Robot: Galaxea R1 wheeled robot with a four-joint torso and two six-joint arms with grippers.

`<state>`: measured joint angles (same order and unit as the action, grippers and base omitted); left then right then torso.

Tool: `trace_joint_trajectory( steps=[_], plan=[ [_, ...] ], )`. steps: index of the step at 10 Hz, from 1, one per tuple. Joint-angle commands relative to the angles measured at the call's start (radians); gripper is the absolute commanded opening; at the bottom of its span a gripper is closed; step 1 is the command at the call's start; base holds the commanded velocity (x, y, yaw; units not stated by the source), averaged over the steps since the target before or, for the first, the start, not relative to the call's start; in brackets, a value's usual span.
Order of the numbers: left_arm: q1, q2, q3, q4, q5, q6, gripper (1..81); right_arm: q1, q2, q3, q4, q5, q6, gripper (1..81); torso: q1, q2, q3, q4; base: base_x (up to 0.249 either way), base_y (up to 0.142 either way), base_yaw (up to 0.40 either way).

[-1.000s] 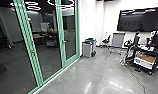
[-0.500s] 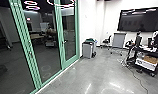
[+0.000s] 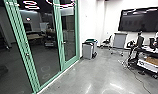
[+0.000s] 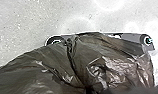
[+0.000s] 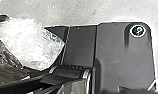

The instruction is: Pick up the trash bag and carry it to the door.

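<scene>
The robot has moved forward a little beside the green-framed glass door (image 3: 70, 47); the grey bin (image 3: 87, 52) and the black cart (image 3: 148, 52) show slightly larger for that, with no sign that they moved themselves; this suggests that the carrying stage is under way, though which door is meant cannot be told. The dark trash bag (image 4: 107, 67) is up close in the left wrist view, creased and gathered, covering part of the robot's plate (image 4: 137, 38); its lower part is cut off; whether either tool is apart, together or clamped on it cannot be told. Clear crumpled plastic (image 5: 30, 42) shows in the right wrist view, perhaps another bag; the items heaped on the cart are hard to make out.
</scene>
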<state>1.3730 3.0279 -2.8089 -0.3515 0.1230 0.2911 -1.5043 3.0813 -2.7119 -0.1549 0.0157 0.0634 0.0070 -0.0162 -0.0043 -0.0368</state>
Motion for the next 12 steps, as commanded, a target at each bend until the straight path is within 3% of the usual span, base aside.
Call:
trace_joint_trajectory(
  steps=[1, 12],
  plan=[
    [-0.073, -0.007, -0.003, -0.001, 0.061, 0.005, 1.0, 0.051, 0.016, 0.006, -0.012, -0.051, -0.007, 81.1, 0.0, 0.0, 0.0, 0.0, 0.169, 0.0, 0.0],
    [-0.073, -0.006, -0.003, -0.001, 0.061, 0.005, 1.0, 0.051, 0.015, 0.006, -0.012, -0.051, -0.005, 81.1, 0.0, 0.0, 0.0, 0.0, 0.18, 0.0, 0.0]
  ],
)
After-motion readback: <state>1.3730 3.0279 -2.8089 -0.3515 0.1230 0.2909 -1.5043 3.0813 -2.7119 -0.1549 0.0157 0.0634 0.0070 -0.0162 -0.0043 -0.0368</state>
